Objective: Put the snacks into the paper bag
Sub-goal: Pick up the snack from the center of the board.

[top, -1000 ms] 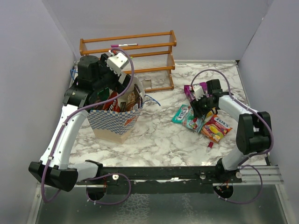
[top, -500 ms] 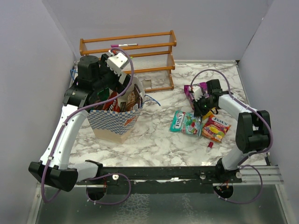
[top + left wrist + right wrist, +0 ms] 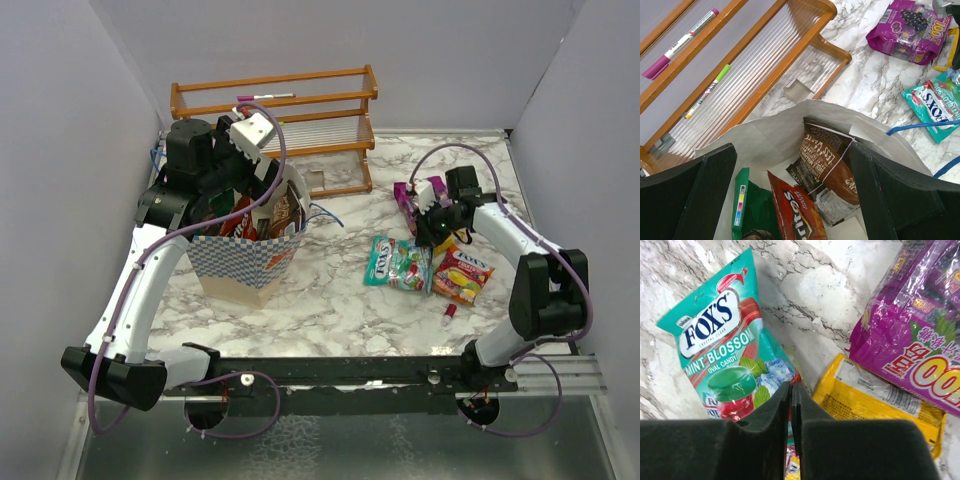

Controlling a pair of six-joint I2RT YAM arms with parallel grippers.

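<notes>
The blue-and-white checkered paper bag (image 3: 245,262) stands at the left. My left gripper (image 3: 243,188) hovers open over its mouth, with nothing between its pads. In the left wrist view (image 3: 795,200) the bag holds a brown packet (image 3: 832,160), a red Doritos packet (image 3: 797,210) and a green packet (image 3: 747,210). My right gripper (image 3: 437,230) is shut, and nothing shows between its pads (image 3: 791,400). It sits low over the table between the teal Fox's pack (image 3: 725,355), a yellow packet (image 3: 875,400) and the magenta pack (image 3: 915,340). The red-yellow pack (image 3: 462,275) lies to the right of the teal pack (image 3: 398,262).
A wooden rack (image 3: 280,110) with marker pens stands behind the bag, against the back wall. A tiny red-pink object (image 3: 450,312) lies near the front right. The bag's blue string handle (image 3: 920,127) hangs out over the rim on the right. Walls close in on both sides.
The teal pack has turned a little and now lies right beside the right gripper. My right gripper has drawn back up and right towards the magenta pack. The left arm has not moved.
</notes>
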